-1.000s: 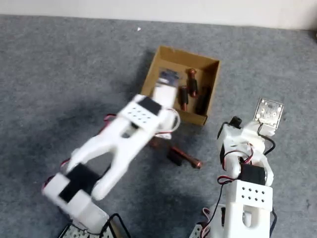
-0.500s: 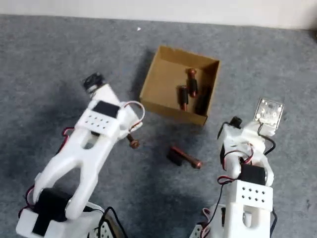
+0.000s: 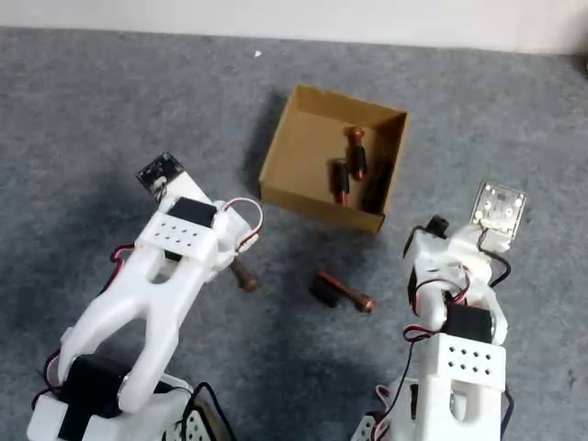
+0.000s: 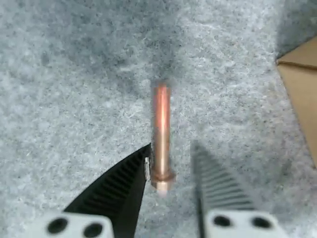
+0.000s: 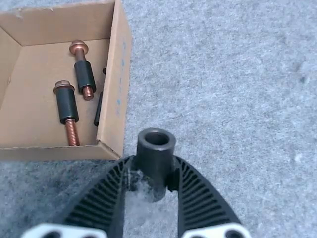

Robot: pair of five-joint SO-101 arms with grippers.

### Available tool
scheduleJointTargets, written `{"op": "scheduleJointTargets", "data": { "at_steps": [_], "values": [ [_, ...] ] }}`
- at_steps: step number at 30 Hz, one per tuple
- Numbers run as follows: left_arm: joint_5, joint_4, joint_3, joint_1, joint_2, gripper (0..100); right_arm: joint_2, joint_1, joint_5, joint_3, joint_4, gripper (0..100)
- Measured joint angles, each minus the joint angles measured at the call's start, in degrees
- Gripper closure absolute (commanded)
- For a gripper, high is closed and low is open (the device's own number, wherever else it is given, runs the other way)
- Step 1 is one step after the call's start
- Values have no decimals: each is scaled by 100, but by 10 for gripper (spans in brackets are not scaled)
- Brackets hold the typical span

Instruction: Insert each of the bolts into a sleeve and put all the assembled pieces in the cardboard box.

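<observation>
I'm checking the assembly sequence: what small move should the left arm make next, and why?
Probably close the left gripper on the bolt. The bolt sits between its open jaws, touching one and clear of the other, so it does not look gripped. The right gripper already clamps a sleeve with its bore exposed.

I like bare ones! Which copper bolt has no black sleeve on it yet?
The bolt lying on the carpet in the open left gripper. The bolts in the cardboard box and the one outside it wear sleeves.

High view looks down; wrist views (near) share cardboard box (image 3: 299, 156).
</observation>
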Motion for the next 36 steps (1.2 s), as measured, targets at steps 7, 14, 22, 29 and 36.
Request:
{"op": "scheduleJointTargets", "data": {
  "at_steps": [7,14,22,29,36],
  "values": [
    [-26,35,0,0,0,735,0,0,0,35,0,992],
    [-1345,695,-308,0,-9,880,0,0,0,114,0,992],
    [-4149,1002,-791,-343,-9,984,0,0,0,114,0,992],
    [-7789,1002,-800,-466,-9,979,0,0,0,114,0,992],
    [-10356,1002,-800,-466,-9,848,0,0,0,114,0,992]
  ]
}}
